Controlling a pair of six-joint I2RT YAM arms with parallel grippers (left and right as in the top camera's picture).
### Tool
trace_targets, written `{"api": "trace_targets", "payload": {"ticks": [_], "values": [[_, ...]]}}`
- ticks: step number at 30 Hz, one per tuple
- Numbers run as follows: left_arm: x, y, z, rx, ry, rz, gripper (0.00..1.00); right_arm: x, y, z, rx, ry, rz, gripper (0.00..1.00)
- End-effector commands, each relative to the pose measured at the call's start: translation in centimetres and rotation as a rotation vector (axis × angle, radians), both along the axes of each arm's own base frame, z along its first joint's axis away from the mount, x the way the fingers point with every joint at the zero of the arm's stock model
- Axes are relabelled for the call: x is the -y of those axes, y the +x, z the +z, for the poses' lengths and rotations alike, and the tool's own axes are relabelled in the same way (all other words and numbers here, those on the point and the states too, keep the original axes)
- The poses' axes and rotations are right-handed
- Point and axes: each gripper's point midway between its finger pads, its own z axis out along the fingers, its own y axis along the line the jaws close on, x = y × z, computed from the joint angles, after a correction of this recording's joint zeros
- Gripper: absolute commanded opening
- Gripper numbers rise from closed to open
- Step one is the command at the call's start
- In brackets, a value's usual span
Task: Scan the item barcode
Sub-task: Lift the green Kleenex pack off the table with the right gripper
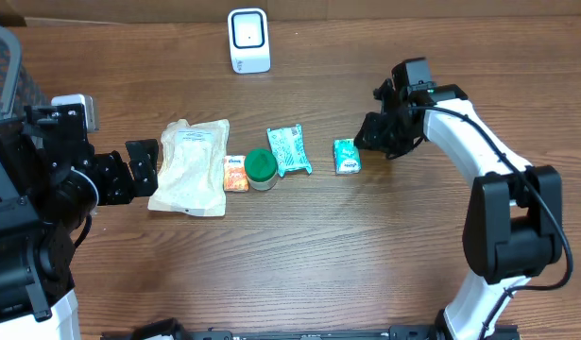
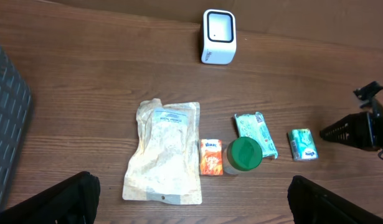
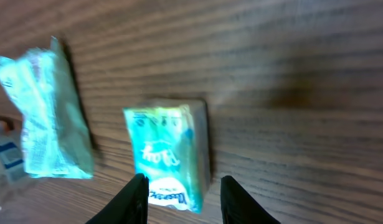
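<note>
**Now: teal pack lies on the surface between parted fingers**

Nearest the front edge, the wooden surface (image 1: pixel 299 274) carries only bare boards. Further in, a row of goods runs across its middle, from the left edge towards the right.

At the left end of that row the left tool (image 1: pixel 144 167) hovers with its jaws spread wide and nothing between them. It sits just beside a large beige pouch (image 1: pixel 189 166) that lies flat. A small orange sachet (image 1: pixel 235 174) touches the pouch's right side, and a green-lidded jar (image 1: pixel 261 168) stands upright against the sachet. A teal wipes packet (image 1: pixel 289 149) lies just right of the jar, tilted a little.

Apart from those, further right along the row, is the small teal pack (image 1: pixel 347 156), the item to be scanned. It lies flat on the wood. The right tool (image 3: pixel 184 198) is low over it with its jaws parted. Its two fingers (image 3: pixel 136 200) stand either side of the pack's end. The wrist view is blurred, so contact cannot be judged, but the pack is not lifted.

Near the far edge, well apart from the row, the white scanner (image 1: pixel 248 40) stands upright. A dark mesh basket (image 1: pixel 2 66) sits at the far left corner.
</note>
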Motion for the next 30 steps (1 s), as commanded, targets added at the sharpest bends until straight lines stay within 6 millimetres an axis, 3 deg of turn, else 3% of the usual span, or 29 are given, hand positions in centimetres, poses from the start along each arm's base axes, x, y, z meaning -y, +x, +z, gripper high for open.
{"api": "trace_targets", "payload": {"ticks": [1, 7, 11, 17, 19, 22, 26, 30], "values": [[-0.3, 0.0, 0.7, 0.019, 0.024, -0.002, 1.00, -0.1, -0.7, -2.1, -0.062, 0.000, 0.015, 0.38], [-0.3, 0.0, 0.7, 0.019, 0.024, -0.003, 1.00, -0.8, -1.5, -4.5, -0.132, 0.037, 0.029, 0.38], [-0.3, 0.0, 0.7, 0.019, 0.024, -0.002, 1.00, -1.0, -1.7, -4.9, -0.147, 0.052, 0.031, 0.36], [-0.3, 0.0, 0.7, 0.019, 0.024, -0.002, 1.00, -1.1, -1.4, -4.9, -0.136, 0.056, 0.031, 0.09], [-0.3, 0.0, 0.7, 0.019, 0.024, -0.003, 1.00, -1.1, -1.4, -4.9, -0.136, 0.055, 0.031, 0.04], [-0.3, 0.0, 0.7, 0.019, 0.024, -0.002, 1.00, -1.3, -1.5, -4.8, -0.139, 0.070, 0.033, 0.04], [-0.3, 0.0, 0.7, 0.019, 0.024, -0.002, 1.00, -3.0, -1.4, -2.6, -0.151, 0.200, 0.048, 0.04], [-0.3, 0.0, 0.7, 0.019, 0.024, -0.002, 1.00, -3.7, -1.0, 1.3, -0.117, 0.318, 0.086, 0.04]]}}
